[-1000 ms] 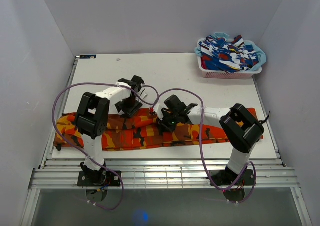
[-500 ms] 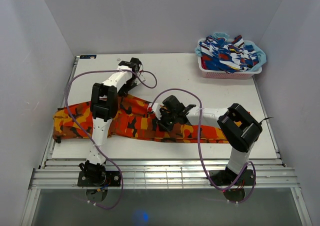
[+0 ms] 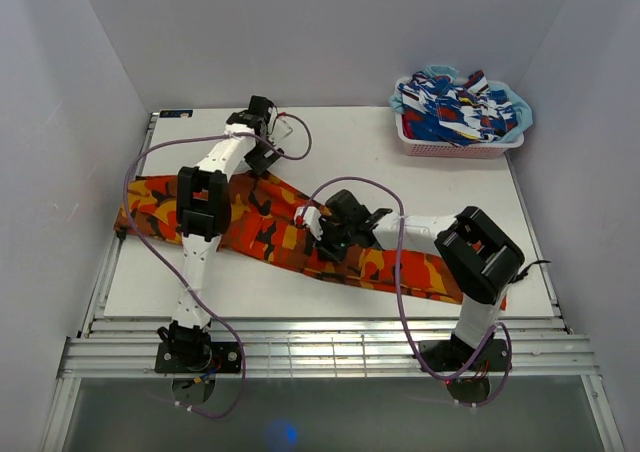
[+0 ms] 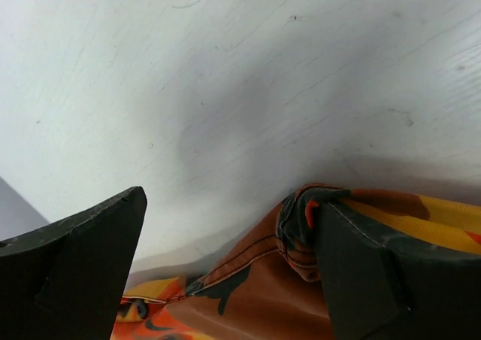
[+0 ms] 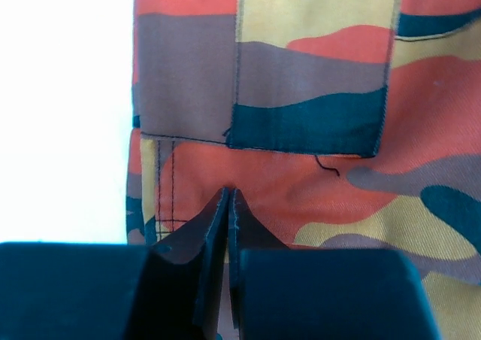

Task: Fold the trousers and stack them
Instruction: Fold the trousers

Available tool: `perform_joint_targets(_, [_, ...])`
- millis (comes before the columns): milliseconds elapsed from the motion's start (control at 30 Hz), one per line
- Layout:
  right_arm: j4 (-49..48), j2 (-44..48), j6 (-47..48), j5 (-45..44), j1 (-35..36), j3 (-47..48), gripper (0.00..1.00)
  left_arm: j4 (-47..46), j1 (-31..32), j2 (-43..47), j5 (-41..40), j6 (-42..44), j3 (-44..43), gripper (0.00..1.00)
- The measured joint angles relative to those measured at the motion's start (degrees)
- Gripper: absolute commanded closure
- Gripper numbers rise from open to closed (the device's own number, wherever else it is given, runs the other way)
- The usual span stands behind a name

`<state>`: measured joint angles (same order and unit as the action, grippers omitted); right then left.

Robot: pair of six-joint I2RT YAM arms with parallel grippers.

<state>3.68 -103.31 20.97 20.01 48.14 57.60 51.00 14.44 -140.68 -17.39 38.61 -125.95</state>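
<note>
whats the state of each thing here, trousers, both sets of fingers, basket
trousers: stretched out at full length, slanting across the table, not stacked
left fingers: wide apart, holding nothing, trouser edge beside one finger
right fingers: shut, tips down on the trousers
basket: heaped full with blue patterned clothes

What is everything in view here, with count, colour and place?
trousers: one, orange-red-yellow camouflage, slanting across the table from left to near right.
basket: one, pink, far right corner.
clothes: a heap, blue-white-red print, in the basket.
table: one, white.
left arm: white and black, purple cable, reaching to the far side.
right arm: same colours, reaching to mid-table.
left gripper: black, open, at the trousers' far edge.
right gripper: black, shut on the trousers.
</note>
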Motion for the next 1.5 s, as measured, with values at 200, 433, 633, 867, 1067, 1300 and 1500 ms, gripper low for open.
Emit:
perform_joint_targets(200, [10.8,4.5,3.2,5.9,-2.9,-0.4,0.36,-1.9,-1.7,5.7,11.8,-8.5,2.9,0.02])
perform_joint_targets(433, [24.4,10.1,4.1,19.1,-20.0,6.1,0.35,-9.0,-7.0,30.9,27.6,-17.6,26.3,0.04])
perform_joint_targets(633, [30.2,7.7,5.1,21.4,-28.5,16.8,0.58,-8.0,-9.6,42.1,44.1,-12.9,41.9,0.22])
perform_joint_targets(867, [40.4,0.8,7.6,20.0,-35.8,14.5,0.56,-5.9,6.5,44.6,52.0,1.4,56.0,0.43])
perform_joint_targets(1067, [50.2,3.2,11.0,17.7,-50.3,13.7,0.40,-13.9,22.6,48.3,52.5,4.2,59.9,0.47])
perform_joint_targets(1300, [60.1,10.6,14.5,10.5,-64.7,13.7,0.38,-24.1,31.6,47.3,51.3,4.2,60.4,0.51])
perform_joint_targets(1500, [63.8,11.5,16.3,4.2,-75.6,12.2,0.37,-28.3,36.1,43.8,49.7,4.7,61.6,0.51])
